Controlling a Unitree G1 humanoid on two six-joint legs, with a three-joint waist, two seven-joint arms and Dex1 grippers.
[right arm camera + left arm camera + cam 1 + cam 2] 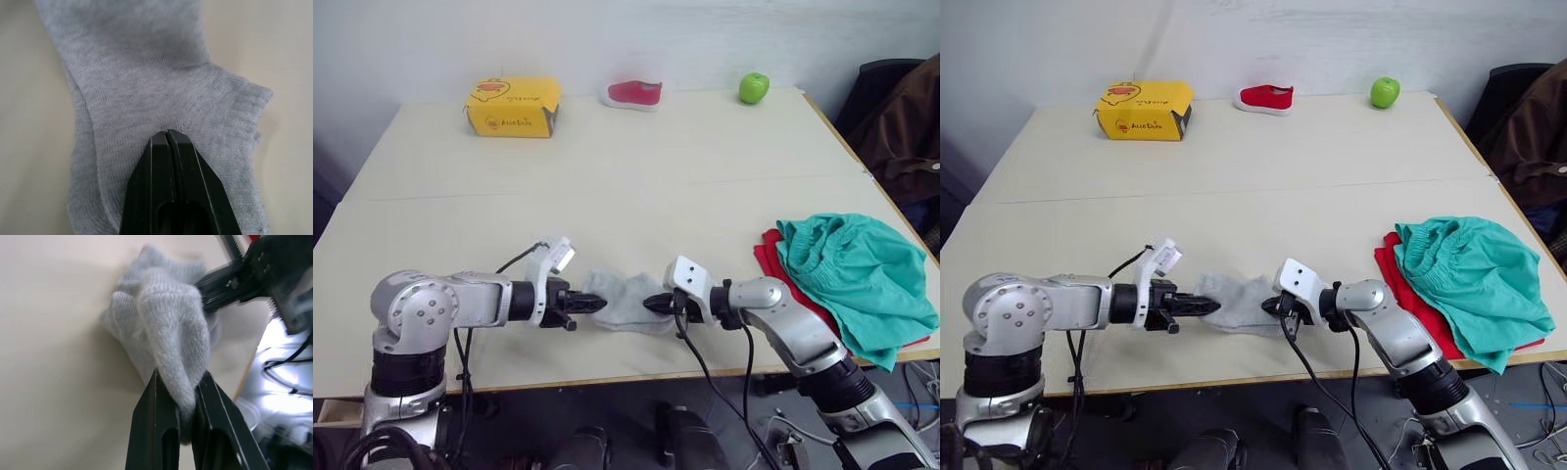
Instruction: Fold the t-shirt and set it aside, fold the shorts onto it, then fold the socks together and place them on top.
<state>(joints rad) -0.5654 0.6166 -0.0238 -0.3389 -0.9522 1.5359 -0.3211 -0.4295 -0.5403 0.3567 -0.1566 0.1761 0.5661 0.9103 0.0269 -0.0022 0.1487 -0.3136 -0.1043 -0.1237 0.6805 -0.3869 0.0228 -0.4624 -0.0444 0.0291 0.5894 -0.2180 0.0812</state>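
The light grey socks lie bunched together near the table's front edge, between my two grippers. My left gripper is shut on their left end, and in the left wrist view the knit cloth is pinched between its fingertips. From the other side, my right gripper is shut on the socks' right end; its wrist view has the fabric puckering at the closed tips. At the right edge of the table the teal shorts lie crumpled on top of the red t-shirt, which is mostly covered.
Along the far side of the table stand a yellow box, a small red shoe and a green apple. A brown jacket hangs beyond the right edge.
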